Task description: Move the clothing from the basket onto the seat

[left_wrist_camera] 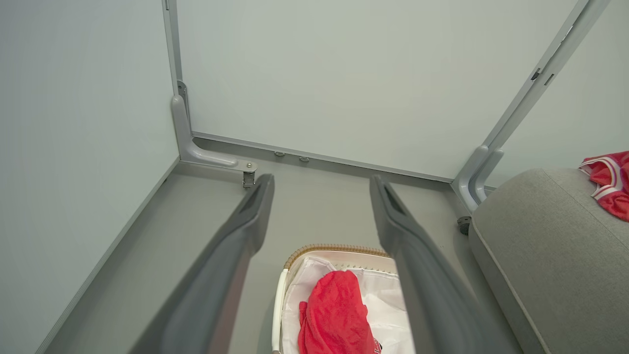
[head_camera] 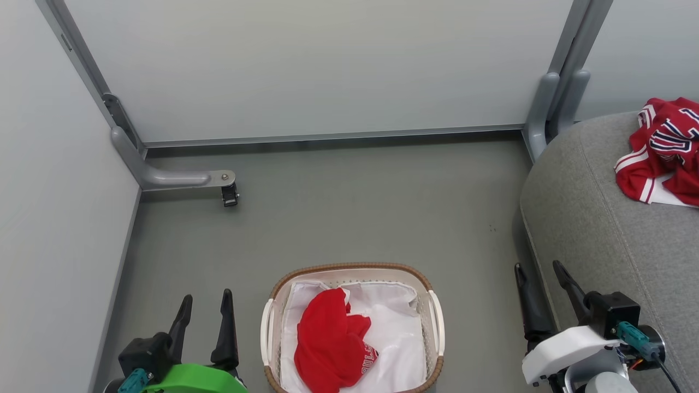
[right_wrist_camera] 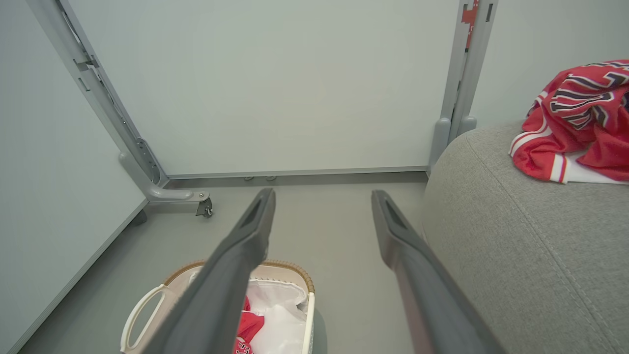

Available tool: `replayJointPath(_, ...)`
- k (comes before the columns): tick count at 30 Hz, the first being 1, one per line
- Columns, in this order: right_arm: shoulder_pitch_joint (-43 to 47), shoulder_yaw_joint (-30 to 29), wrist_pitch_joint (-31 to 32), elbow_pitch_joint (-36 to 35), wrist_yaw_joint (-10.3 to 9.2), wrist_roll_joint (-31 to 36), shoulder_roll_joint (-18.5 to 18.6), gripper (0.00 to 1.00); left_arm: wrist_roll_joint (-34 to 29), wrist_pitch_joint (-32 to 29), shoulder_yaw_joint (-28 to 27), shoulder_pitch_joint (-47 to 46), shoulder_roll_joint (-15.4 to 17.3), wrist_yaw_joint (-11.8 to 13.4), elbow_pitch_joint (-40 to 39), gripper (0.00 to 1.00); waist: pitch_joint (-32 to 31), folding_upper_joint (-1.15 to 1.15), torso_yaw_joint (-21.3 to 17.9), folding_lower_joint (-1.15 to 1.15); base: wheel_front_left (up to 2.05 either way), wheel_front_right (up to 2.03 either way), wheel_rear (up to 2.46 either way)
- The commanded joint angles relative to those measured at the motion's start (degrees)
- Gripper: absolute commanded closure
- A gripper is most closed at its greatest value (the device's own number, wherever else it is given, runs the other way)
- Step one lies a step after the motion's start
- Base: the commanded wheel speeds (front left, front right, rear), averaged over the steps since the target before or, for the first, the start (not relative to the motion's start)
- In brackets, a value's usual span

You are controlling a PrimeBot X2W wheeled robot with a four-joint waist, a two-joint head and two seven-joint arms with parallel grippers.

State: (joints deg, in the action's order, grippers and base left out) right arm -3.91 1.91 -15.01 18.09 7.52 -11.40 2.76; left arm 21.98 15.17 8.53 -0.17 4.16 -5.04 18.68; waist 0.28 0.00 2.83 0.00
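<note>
The white basket [head_camera: 435, 316] with a brown rim stands on the floor at the bottom centre. Inside it, on the white lining, lies a plain red garment [head_camera: 330, 344] with small white lettering. A red jersey [head_camera: 663, 147] with white and dark trim lies crumpled on the grey seat [head_camera: 600, 229] at the right. My left gripper [head_camera: 206, 310] hangs open to the left of the basket, holding nothing. Between the basket and the seat my right gripper [head_camera: 539, 276] is open and empty too. The basket [left_wrist_camera: 285, 295], garment [left_wrist_camera: 336, 314] and seat [left_wrist_camera: 540, 236] also show in the left wrist view, the jersey [right_wrist_camera: 575, 123] in the right wrist view.
Pale partition walls close the space at the back and left. A grey metal foot with a caster [head_camera: 229, 194] juts onto the floor at the back left. Another partition post [head_camera: 549, 109] stands beside the seat's far corner. Grey floor [head_camera: 355, 207] lies beyond the basket.
</note>
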Motion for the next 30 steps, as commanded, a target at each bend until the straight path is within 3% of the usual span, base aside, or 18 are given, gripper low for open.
replayJointPath(1,0.3,-0.2,-0.3,0.1,-0.06,-0.1,0.2,0.00,-0.1,0.0,-0.2,-0.5,-0.3,-0.3,0.1,0.00,0.0,0.00,-0.1,0.00,0.00,0.00,0.00)
replayJointPath(19,-0.2,-0.8,-0.3,-0.2,-0.06,0.0,0.2,0.00,-1.0,0.0,-1.4,-1.2,-0.8,-1.1,1.2,0.00,0.4,0.00,-0.4,0.00,0.00,0.00,0.00)
replayJointPath(30,-2.4,-1.2,-0.3,-1.6,-0.06,0.6,0.2,0.00,-2.3,0.0,-0.4,-3.7,-1.0,-1.5,1.3,0.00,4.3,0.00,-1.1,0.00,0.00,0.00,0.00)
